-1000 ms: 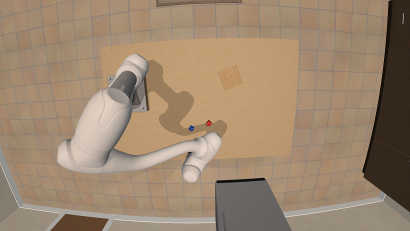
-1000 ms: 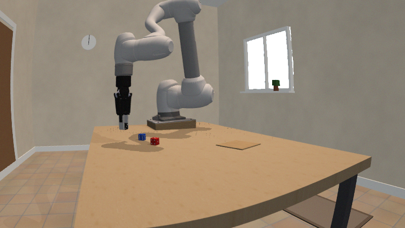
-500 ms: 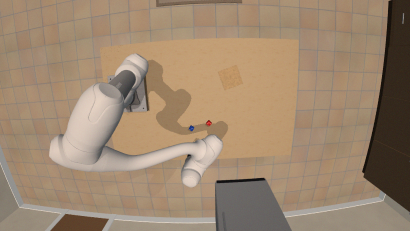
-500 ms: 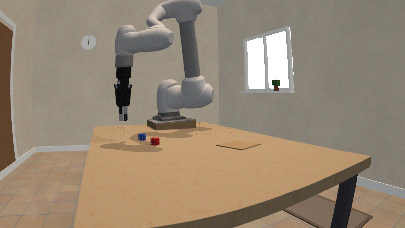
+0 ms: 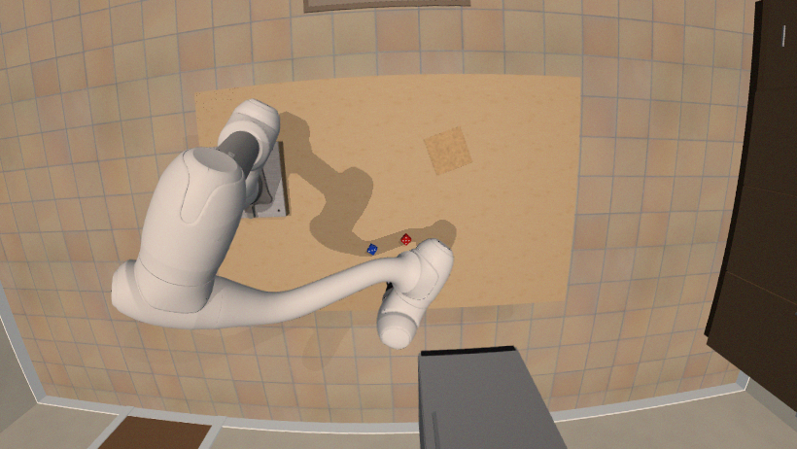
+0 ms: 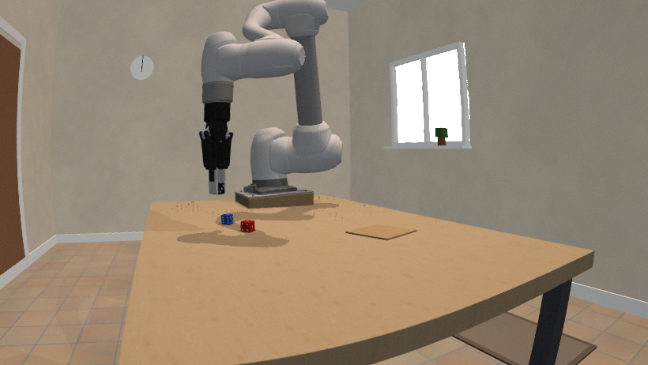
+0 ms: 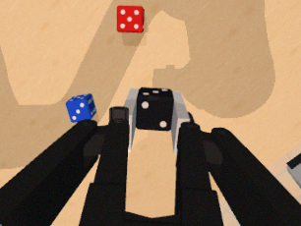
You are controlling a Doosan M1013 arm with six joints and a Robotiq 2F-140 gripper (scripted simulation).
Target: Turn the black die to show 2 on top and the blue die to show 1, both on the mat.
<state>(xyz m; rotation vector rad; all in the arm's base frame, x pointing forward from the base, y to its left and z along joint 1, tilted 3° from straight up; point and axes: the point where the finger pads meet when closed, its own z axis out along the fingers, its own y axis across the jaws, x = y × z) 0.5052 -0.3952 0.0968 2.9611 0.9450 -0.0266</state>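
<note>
In the exterior view, left of the red die (image 5: pixel 405 239) (image 6: pixel 247 226) (image 7: pixel 130 19), the gripper (image 6: pixel 216 187) (image 7: pixel 154 103) grips the black die (image 6: pixel 221 188) (image 7: pixel 154 110), raised above the table (image 5: pixel 502 223) (image 6: pixel 317 280) (image 7: pixel 150 182). The blue die (image 5: pixel 371 249) (image 6: pixel 227 219) (image 7: pixel 81 108) rests near the red one's left; the mat (image 5: pixel 447 150) (image 6: pixel 381 231) lies well to its right.

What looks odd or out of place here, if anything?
Nothing looks spilled or damaged. The one unusual sight is the black die, held in the air between the fingers, while the blue die and red die sit on the table, off the mat.
</note>
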